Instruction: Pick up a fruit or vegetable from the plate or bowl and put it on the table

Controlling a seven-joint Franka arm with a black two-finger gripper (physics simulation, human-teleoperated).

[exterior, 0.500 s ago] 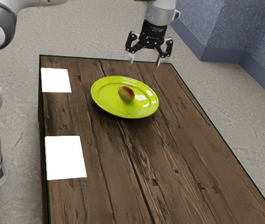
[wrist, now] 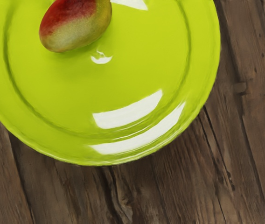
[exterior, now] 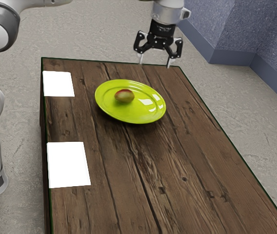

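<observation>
Small pale lettering, too tiny to read, marks the black two-finger end effector (exterior: 154,64), whose fingers stand wide apart. Below it and toward the exterior view's left, a round, glossy lime-green plate (exterior: 128,115) rests on the dark brown wooden bench (exterior: 177,165), holding a red-and-green oval mango (exterior: 124,96). The mango lies on the plate, well apart from the end effector. Compared with the earlier frame, it has turned and shifted away from the end effector, which has moved slightly toward the exterior view's right.
</observation>
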